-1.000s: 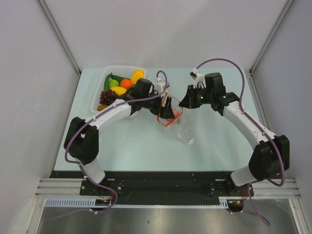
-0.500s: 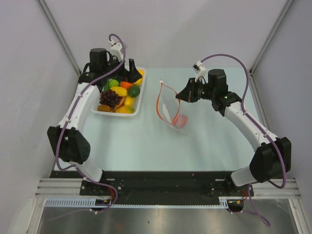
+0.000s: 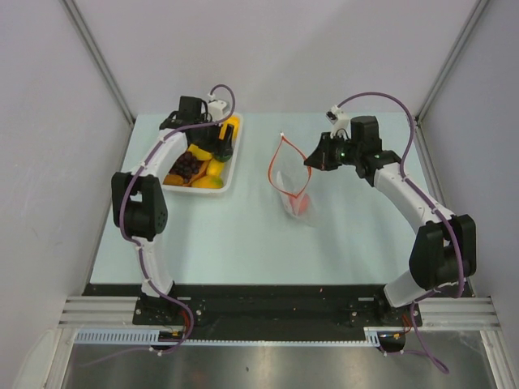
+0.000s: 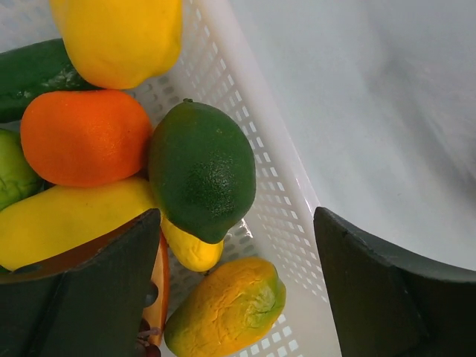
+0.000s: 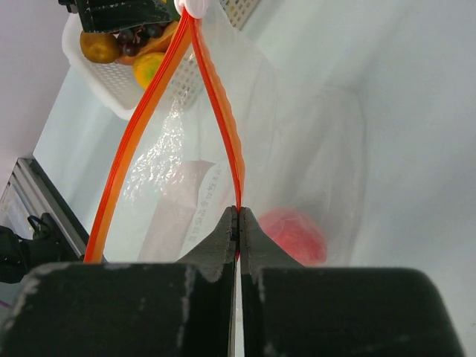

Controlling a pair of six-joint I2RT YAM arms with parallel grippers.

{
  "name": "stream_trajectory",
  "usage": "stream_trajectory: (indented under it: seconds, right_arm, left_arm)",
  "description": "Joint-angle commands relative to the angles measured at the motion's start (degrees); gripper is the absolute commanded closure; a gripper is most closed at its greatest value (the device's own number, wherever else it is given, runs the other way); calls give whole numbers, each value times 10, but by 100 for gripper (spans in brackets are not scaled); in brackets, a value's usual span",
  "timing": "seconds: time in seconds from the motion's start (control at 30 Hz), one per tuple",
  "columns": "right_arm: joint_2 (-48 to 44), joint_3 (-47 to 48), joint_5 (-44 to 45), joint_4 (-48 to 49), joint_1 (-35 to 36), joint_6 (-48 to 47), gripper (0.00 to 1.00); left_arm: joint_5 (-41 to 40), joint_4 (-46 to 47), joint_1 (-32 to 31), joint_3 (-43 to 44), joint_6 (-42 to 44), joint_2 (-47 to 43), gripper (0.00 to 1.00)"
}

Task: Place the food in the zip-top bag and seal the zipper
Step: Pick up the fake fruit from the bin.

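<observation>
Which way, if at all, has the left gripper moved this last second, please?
Yes: the left gripper moved left, from the zip-top bag to over the tray.

One tray [image 4: 268, 201] holds one orange [image 4: 85, 137], one lime [image 4: 202, 169], one cucumber [image 4: 30, 74], one grape bunch [image 3: 186, 164] and at least three yellow fruits [image 4: 119, 37]; right of the tray, one bag [image 5: 297, 134] holds one pink fruit [image 5: 296, 234].

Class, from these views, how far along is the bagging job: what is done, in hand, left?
Done: one red food piece lies inside the zip-top bag. In hand: the right claw pinches the zipper, holding the mouth open; the left claw hovers open over the green lime in the tray. Left: the remaining food, then sealing.
</observation>
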Motion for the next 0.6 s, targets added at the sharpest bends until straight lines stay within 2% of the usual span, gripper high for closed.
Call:
stream_trajectory:
  seconds: [0.0, 0.1, 0.23, 0.57]
  right_arm:
    - [-14, 2, -6, 12, -1, -16, 100]
    - [-13, 2, -4, 30, -5, 2, 100]
    - [-8, 3, -3, 39, -3, 2, 100]
    - [4, 2, -13, 32, -1, -4, 100]
  left_arm:
    - [-2, 23, 6, 6, -23, -6, 16]
    - [46, 28, 23, -6, -85, 11, 21]
    - [81, 56, 45, -28, -170, 24, 22]
    - [85, 71, 56, -16, -205, 62, 17]
